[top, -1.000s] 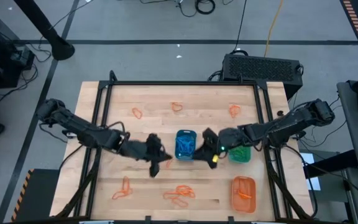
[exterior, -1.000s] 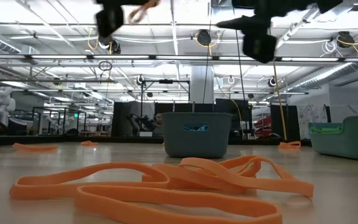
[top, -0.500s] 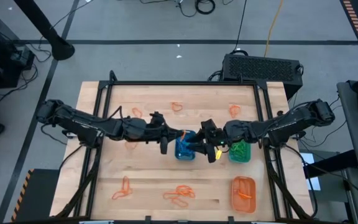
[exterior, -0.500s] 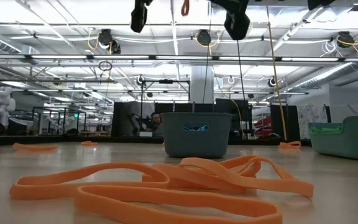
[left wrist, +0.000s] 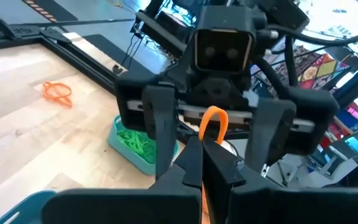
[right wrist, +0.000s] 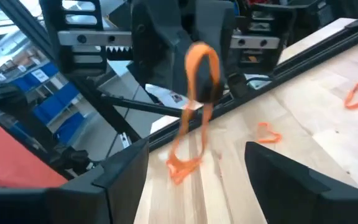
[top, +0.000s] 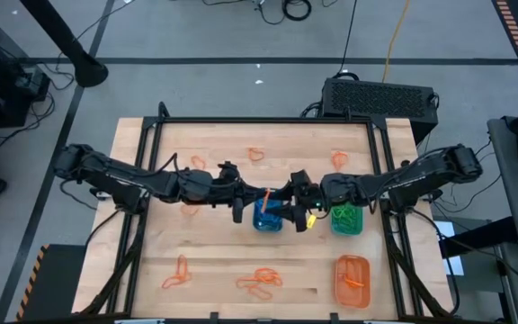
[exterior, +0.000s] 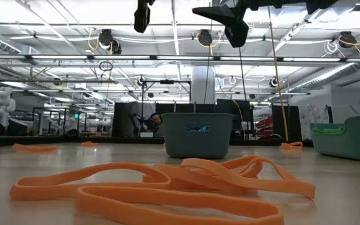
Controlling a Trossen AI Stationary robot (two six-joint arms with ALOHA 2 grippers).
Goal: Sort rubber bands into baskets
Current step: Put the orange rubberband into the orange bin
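Looking down from overhead, I see both arms meeting above the middle of the desk, right over the blue basket. My left end effector is clenched on an orange rubber band, holding it up in the air; in the left wrist view the band loops up from between the closed fingertips, directly in front of the other arm's wrist. My right end effector faces it with its fingers spread wide and nothing between them; in the right wrist view the two dark fingers stand well apart, and the pinched band hangs down beyond them.

The green basket sits just beside the blue one, under the right arm, with green bands inside. The orange basket is at the near right corner of the desk and has an orange band in it. Loose orange bands lie scattered: a tangle near the front edge, one toward the front left, and three more along the far side. From desk level the tangle fills the foreground, with the blue basket behind it.
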